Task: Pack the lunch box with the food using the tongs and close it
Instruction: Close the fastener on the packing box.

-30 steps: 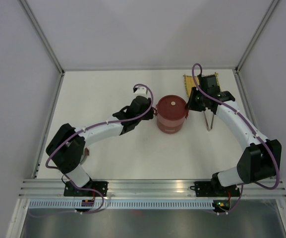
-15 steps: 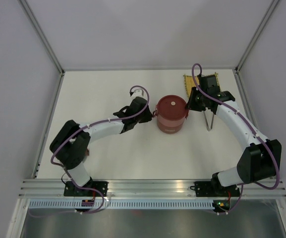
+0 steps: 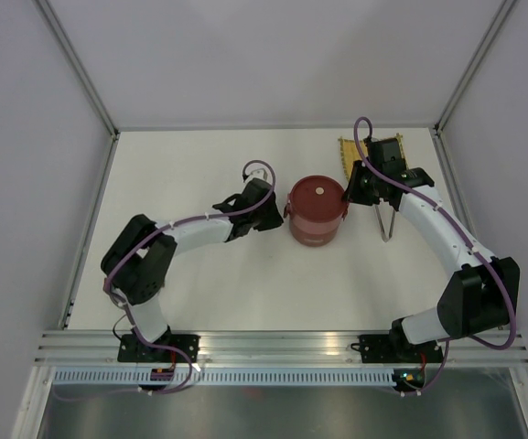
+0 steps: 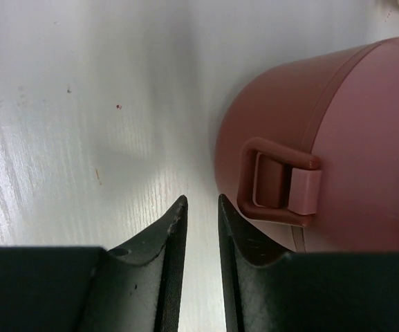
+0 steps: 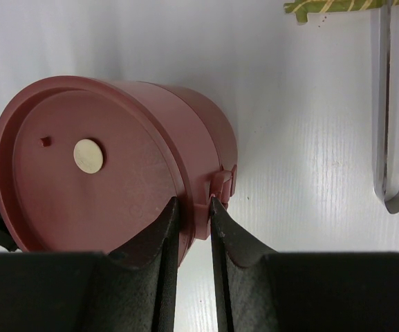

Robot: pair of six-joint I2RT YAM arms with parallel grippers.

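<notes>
Left pincer (image 4: 200, 200) beside cut-off lunch box (image 4: 365, 138)

Dark-red lunch box (image 3: 317, 216), pale knob (image 5: 88, 155); silver tongs (image 5: 382, 104); yellow-green striped mat (image 3: 347, 157); white table (image 3: 199, 165).

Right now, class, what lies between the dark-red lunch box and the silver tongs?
Only bare white table, in the right wrist view, separates the round dark-red lunch box from the slim silver tongs.

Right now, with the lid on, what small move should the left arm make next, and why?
Probably ease the left gripper ahead onto the clasp and press it in. The lunch box is stacked and lidded, the right gripper grips its rim on the far side, and the left jaws, nearly together and empty, sit just short of that clasp.
</notes>
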